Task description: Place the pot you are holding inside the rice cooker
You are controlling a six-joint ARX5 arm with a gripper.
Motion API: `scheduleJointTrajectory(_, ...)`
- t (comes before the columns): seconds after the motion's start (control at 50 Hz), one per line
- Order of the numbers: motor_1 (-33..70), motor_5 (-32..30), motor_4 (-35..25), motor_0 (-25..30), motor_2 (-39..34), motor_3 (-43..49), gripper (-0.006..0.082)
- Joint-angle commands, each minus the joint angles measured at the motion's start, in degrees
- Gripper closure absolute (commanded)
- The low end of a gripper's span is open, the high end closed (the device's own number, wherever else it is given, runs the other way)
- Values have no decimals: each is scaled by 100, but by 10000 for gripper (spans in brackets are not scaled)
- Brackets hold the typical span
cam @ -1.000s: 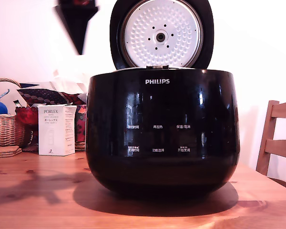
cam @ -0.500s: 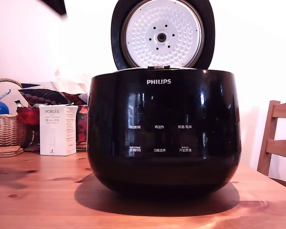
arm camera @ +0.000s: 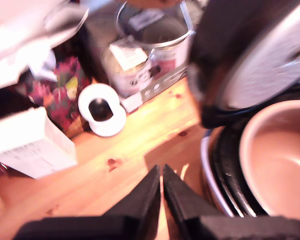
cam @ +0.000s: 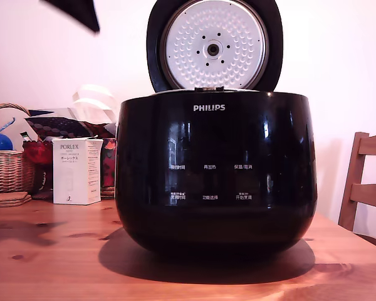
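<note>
**Black cooker already holds its bowl; fingers pressed together, empty**

Black and glossy, the rice cooker (cam: 216, 172) fills the exterior view, sitting on a wooden table (cam: 50, 263) with its lid (cam: 213, 45) tipped up and back, the dimpled silver plate facing forward. A white carton (cam: 76, 170) and a wicker basket (cam: 9, 166) stand at the exterior view's left, a chair (cam: 363, 182) at its right. A dark blurred shape at the top left corner is probably the arm; no bowl shows from this side.

Blurred as it is, the wrist view shows the gripper (arm camera: 161, 175) with its two dark fingers closed against each other, holding nothing, above bare table just beside the cooker. The pot (arm camera: 280, 160) appears seated inside the cooker body, its pale interior open upward.

Judging from this, placement looks complete. Doing the step well now means lifting clear without clipping the raised lid or nudging the rim.
</note>
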State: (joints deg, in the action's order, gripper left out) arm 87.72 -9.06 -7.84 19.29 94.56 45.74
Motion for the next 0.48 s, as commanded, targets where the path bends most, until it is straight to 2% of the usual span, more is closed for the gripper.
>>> scheduleJointTrajectory(0.0,-487,140,96,-17,-374,-457,790)
scheduleJointTrajectory(0.28,-1475,308,535,-17,-1945,-2111,790)
scheduleJointTrajectory(0.46,-1582,308,533,-15,-2063,-2437,790)
